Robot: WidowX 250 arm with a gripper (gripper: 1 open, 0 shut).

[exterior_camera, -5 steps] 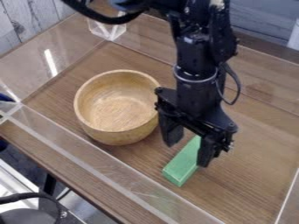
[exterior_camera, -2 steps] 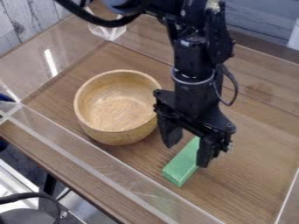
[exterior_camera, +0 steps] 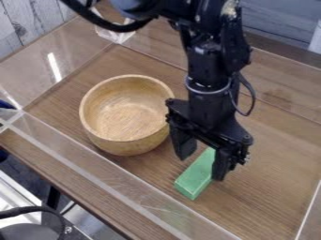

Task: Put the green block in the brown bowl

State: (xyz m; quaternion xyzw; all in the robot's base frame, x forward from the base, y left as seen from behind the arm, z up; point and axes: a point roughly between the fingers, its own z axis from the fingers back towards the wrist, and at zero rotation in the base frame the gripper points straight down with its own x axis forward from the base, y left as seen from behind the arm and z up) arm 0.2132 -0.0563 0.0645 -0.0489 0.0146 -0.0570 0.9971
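The green block (exterior_camera: 194, 178) lies flat on the wooden table, to the right of and nearer than the brown bowl (exterior_camera: 126, 114). My black gripper (exterior_camera: 205, 161) points straight down over the block's far end. It is open, with one finger on each side of the block. Whether the fingers touch the block I cannot tell. The bowl is empty, its wood grain showing inside the hollow. The block's far end is partly hidden by the fingers.
Clear acrylic walls (exterior_camera: 75, 155) fence the table on the near and left sides. A pale object (exterior_camera: 115, 34) sits at the far edge behind the arm. The table's right edge (exterior_camera: 305, 211) runs well to the right of the block.
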